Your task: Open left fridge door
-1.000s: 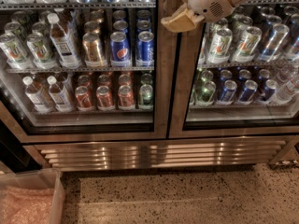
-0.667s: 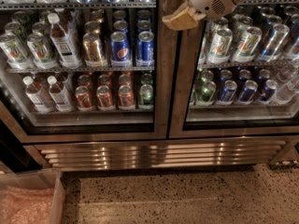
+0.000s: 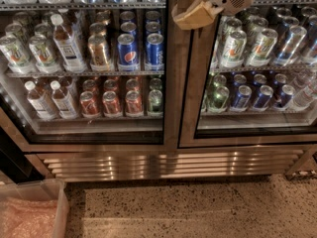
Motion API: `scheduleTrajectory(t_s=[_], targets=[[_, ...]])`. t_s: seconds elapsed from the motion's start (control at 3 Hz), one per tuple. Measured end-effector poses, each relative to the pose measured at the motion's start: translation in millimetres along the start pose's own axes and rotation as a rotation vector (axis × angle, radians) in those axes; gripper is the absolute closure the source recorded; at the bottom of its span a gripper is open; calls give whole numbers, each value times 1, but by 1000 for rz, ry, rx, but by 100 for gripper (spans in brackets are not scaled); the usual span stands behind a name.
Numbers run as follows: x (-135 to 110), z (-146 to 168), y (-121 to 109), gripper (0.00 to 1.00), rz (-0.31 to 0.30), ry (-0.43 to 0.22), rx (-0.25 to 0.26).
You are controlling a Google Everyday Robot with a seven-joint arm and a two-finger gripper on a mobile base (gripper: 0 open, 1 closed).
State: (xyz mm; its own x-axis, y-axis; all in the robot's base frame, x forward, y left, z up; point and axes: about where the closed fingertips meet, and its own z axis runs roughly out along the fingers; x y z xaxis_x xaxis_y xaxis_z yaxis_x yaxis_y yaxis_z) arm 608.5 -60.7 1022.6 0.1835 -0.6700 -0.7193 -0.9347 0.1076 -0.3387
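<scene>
The left fridge door (image 3: pixel 171 118) is a glass pane in a brushed steel frame and stands shut. Behind it are bottles, Pepsi cans and red cans on shelves. My gripper (image 3: pixel 190 14), tan-coloured on a white wrist, is at the top centre. It sits over the steel strip where the two doors meet, at the left door's right edge. The arm comes in from the upper right. No handle shows.
The twin right door (image 3: pixel 190 108) shows green-and-silver cans and is also shut. A steel grille (image 3: pixel 168 165) runs below both doors. A clear plastic bin (image 3: pixel 59 202) with pink contents stands on the speckled floor (image 3: pixel 198 207) at lower left.
The gripper has shifted slightly upward along the centre strip. The doors have not moved.
</scene>
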Motion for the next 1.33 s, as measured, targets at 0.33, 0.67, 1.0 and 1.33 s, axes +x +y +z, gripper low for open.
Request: scheduleTrajectory(t_s=[0.33,0.67,1.0,1.33], targets=[[0,-1,-1,81,0,0,0],[0,-1,-1,58,0,0,0],[-3,0,-3,34,-20,7,-4],[-5,-22,-3,11,-32,53,75]])
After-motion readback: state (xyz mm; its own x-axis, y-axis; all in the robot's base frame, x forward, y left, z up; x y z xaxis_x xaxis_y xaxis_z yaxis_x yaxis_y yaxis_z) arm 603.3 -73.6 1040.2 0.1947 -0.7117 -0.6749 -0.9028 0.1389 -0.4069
